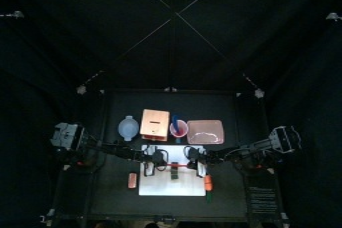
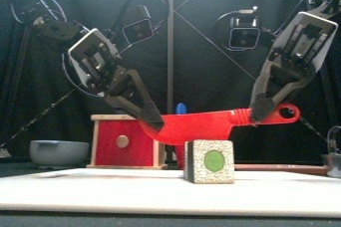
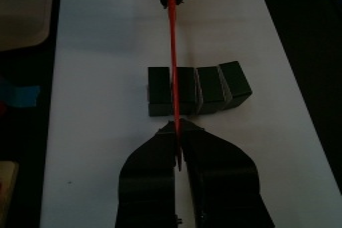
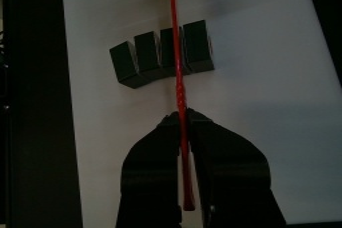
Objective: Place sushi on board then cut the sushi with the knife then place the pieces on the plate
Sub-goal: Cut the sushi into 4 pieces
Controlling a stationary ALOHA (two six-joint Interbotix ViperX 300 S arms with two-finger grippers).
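Note:
A red toy knife (image 2: 200,126) hangs level over the white cutting board (image 2: 134,186), held at both ends. My left gripper (image 2: 151,121) is shut on its blade end and my right gripper (image 2: 266,112) is shut on its thick handle end. Below it the dark green sushi roll (image 2: 209,161) lies on the board, end-on in the front view. In the left wrist view the knife (image 3: 170,52) runs across the roll (image 3: 197,85) of several blocks, out from my left gripper (image 3: 174,124). The right wrist view shows the knife (image 4: 174,32) over the roll (image 4: 163,52) and my right gripper (image 4: 178,117).
Behind the board stand a blue-grey bowl (image 1: 127,127), the wooden box (image 1: 156,124) with its red drawer front (image 2: 123,141), a red cup (image 1: 179,127) and the pink tray (image 1: 205,130) at the back right.

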